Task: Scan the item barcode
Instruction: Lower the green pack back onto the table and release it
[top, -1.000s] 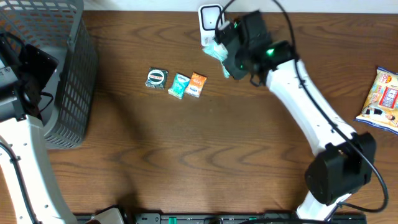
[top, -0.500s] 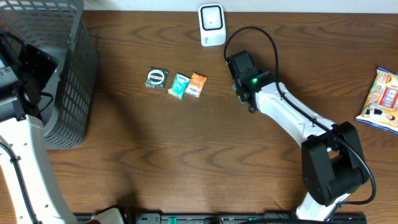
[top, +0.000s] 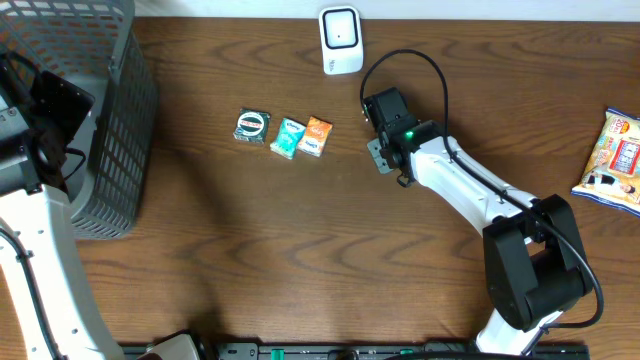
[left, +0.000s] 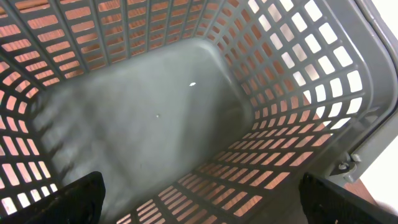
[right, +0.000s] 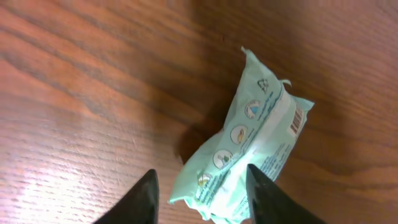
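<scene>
Mint-green packet (right: 255, 149) lies flat on the wooden table (right: 74, 93) right under my right gripper (right: 201, 173). Its near end sits between my two fingers (right: 146, 199), and its far end, barcode facing up, reaches out ahead of them and to the right. My fingers stand apart and do not clamp it; the right one is just beside its edge. My left gripper (left: 205, 202) hangs spread wide over the grey basket (left: 348, 106).
</scene>
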